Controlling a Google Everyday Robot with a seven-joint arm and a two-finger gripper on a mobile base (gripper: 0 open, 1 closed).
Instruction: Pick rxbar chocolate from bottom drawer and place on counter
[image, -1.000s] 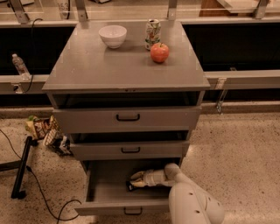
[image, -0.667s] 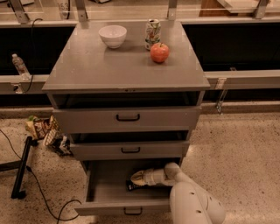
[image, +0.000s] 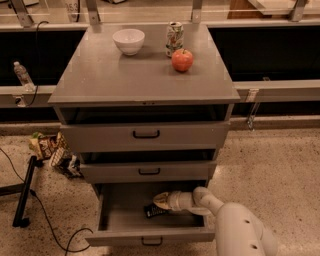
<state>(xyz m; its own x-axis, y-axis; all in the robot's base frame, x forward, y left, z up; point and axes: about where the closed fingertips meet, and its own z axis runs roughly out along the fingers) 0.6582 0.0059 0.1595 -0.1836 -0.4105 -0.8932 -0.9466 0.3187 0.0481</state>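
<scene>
The bottom drawer (image: 115, 220) is pulled out at the foot of the grey cabinet. On its floor, right of centre, lies the rxbar chocolate (image: 154, 211), a small flat black bar. My gripper (image: 161, 200) reaches into the drawer from the right and sits just above and behind the bar, its pale tip pointing left. My white arm (image: 240, 230) enters from the lower right. The counter (image: 130, 75) is the cabinet's flat grey top.
A white bowl (image: 128, 41), a can (image: 174, 38) and a red apple (image: 182, 60) stand at the back of the counter. The top drawer (image: 145, 134) and middle drawer (image: 149, 171) are partly open. Snack bags (image: 52, 150) and a black stand (image: 24, 192) lie on the floor at left.
My gripper has shifted slightly up and to the right inside the bottom drawer. The black bar still lies on the drawer floor.
</scene>
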